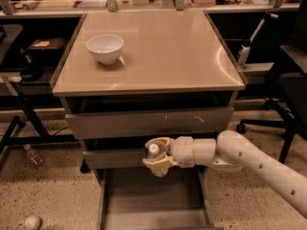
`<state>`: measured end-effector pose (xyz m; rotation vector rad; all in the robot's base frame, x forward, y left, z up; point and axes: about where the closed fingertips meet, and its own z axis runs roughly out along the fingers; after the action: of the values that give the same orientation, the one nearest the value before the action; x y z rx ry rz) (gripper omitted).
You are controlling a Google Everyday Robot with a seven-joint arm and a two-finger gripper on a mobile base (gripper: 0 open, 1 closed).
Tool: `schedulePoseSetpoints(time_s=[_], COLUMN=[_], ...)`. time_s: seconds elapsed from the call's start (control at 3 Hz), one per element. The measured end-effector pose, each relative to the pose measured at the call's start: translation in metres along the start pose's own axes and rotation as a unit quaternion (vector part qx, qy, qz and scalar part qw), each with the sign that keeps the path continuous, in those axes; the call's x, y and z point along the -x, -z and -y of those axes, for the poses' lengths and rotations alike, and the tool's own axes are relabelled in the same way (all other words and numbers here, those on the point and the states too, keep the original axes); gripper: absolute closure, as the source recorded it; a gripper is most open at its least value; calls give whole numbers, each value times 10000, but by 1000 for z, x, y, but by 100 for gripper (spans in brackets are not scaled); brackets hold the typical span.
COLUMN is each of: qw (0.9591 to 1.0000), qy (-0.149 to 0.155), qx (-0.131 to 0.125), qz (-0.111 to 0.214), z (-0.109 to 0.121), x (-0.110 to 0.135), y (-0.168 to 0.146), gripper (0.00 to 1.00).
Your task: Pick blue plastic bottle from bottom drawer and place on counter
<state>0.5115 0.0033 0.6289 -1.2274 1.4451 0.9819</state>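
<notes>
Gripper [158,160] hung over open bottom drawer [153,202], fingers [152,163] clamped on blue plastic bottle [154,149]. Risk was bottle clipping middle drawer front [115,158] on lift.

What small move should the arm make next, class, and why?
Probably lift straight up: the gripper, jaws shut on the blue plastic bottle, hangs over the open bottom drawer, in front of the middle drawer, well below the counter.

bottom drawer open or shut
Open: the bottom drawer is pulled out, its floor in view. The gripper holds the blue plastic bottle upright above the drawer's back end.
</notes>
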Motion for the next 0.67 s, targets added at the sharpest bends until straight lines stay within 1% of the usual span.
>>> schedulePoseSetpoints(time_s=[0.33, 0.67], qw=[9999, 9981], qy=[115, 477], qx=[-23, -20], qz=[-78, -381], z=[-1, -3], x=[27, 81], y=[11, 39], gripper=[100, 100])
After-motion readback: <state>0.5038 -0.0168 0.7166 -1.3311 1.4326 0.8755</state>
